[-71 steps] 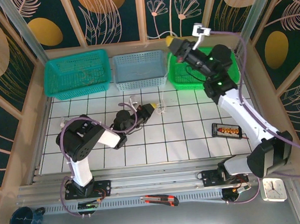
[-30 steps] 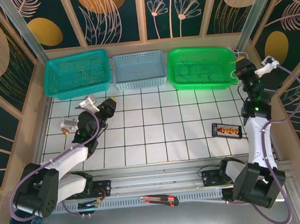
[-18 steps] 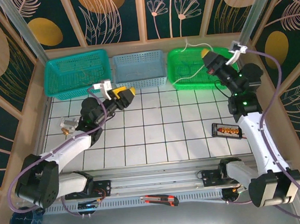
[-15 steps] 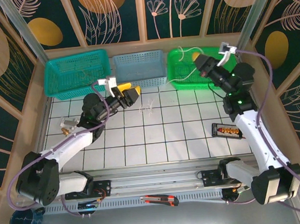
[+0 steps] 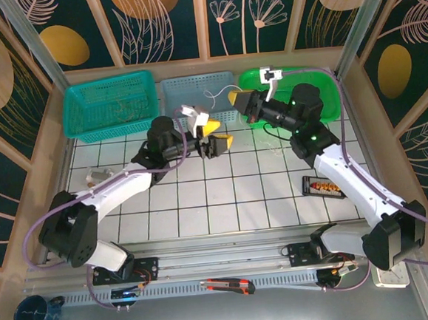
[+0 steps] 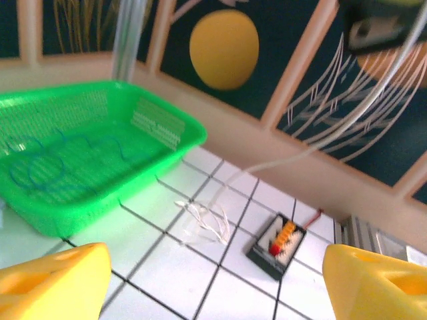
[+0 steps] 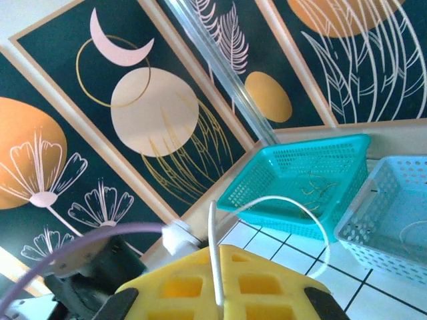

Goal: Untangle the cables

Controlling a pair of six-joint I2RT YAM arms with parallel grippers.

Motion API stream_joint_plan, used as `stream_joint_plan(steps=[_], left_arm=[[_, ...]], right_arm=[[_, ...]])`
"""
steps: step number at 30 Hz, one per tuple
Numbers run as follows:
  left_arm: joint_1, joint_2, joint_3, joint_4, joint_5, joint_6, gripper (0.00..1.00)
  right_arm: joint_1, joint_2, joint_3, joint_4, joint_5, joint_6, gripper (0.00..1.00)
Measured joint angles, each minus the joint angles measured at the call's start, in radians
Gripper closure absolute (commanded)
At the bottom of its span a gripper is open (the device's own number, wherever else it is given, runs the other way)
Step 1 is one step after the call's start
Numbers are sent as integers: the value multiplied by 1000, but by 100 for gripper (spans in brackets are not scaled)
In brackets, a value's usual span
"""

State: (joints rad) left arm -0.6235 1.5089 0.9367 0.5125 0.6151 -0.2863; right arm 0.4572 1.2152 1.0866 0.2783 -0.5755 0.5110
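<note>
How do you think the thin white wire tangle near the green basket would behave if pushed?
The wire tangle looks hair-thin and loosely looped, so probably floppy and light. Hanging from the right claw, it would likely swing, not roll.

Left claw (image 5: 216, 134) spread wide, right claw (image 5: 236, 98) closed, arms angled inward

field notes: no text, label or number legible on my feeds. black device (image 5: 323, 186) on the tiles carries orange marks, too small to read.
</note>
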Motion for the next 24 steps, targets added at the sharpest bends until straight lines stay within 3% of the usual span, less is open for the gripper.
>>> stream_joint_plan(steps=[9,16,19,22,24], left_arm=[[-19,80,0,2,-108,67,13],[-19,88,-31,39,-201,102,21],[-19,88,-71,69,-208,93,28],[-19,89,-98,87,-204,72,51],[-19,91,-101,104,-195,58,59]], right_arm=[[53,10,47,-6,-3,-9,100],[78,24,99,-6,-3,-9,100],[78,30,113,-5,-2,-9,100],[78,45,129,-5,-2,-9,100],[78,58,141,-5,-2,-8,100]])
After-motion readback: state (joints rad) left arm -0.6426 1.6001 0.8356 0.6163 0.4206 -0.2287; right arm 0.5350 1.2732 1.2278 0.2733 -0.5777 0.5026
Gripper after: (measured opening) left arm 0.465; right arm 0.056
